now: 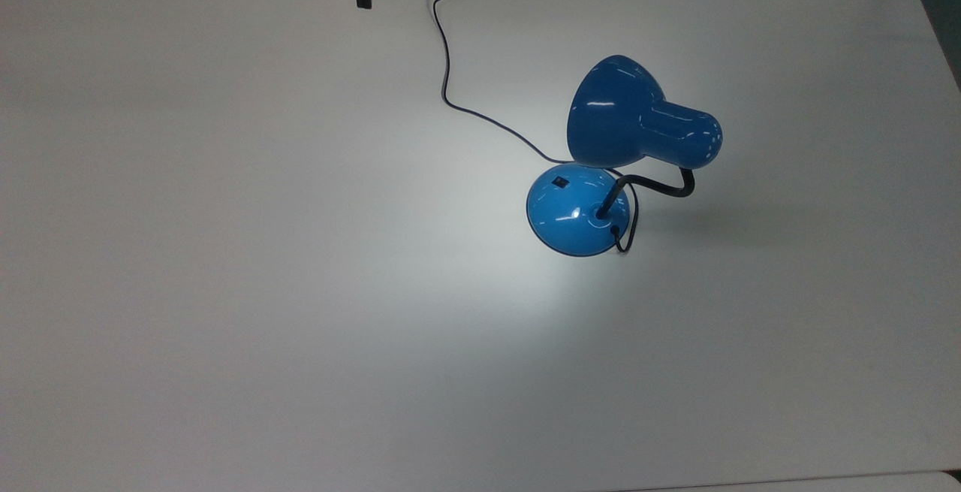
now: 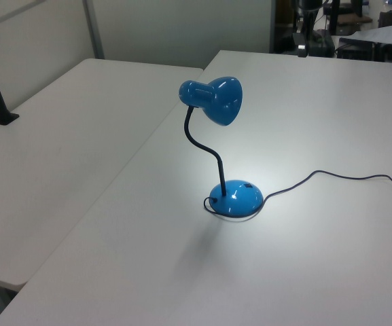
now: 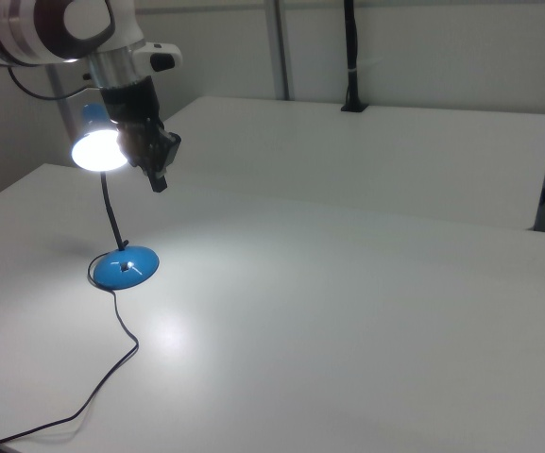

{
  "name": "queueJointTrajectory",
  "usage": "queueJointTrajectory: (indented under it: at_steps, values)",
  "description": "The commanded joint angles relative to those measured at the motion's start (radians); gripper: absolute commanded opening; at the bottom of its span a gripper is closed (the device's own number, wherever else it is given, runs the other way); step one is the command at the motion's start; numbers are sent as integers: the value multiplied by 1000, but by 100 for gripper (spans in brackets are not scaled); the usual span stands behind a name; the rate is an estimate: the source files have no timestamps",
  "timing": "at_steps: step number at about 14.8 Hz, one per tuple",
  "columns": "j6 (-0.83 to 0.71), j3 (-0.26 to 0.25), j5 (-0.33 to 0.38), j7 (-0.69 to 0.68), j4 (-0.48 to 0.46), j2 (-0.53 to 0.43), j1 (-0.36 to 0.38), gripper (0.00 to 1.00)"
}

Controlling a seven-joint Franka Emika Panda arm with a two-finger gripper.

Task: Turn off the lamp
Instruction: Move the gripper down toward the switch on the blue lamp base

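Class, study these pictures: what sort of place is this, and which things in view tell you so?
Probably a robotics lab or office workroom. Plain white tables stand pushed together, a robot arm's gripper hangs above one, and a lit blue desk lamp is the lone item on it, as in a test setup.

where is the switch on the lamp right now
The small black switch sits on the domed blue base of the lamp, on the base's upper-left part in the top view, just below the shade's rim.
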Motion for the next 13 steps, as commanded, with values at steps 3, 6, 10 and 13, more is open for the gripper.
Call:
queueJointTrajectory:
  at_steps: [3, 6, 10, 13]
  values:
    - [2, -9, 6, -109, -38, -3, 29, 0]
    - [115, -9, 26, -191, -101, 12, 65, 0]
    - [311, -6, 27, -278, -204, 66, 127, 0]
    - [426, 0, 35, -398, -282, 83, 148, 0]
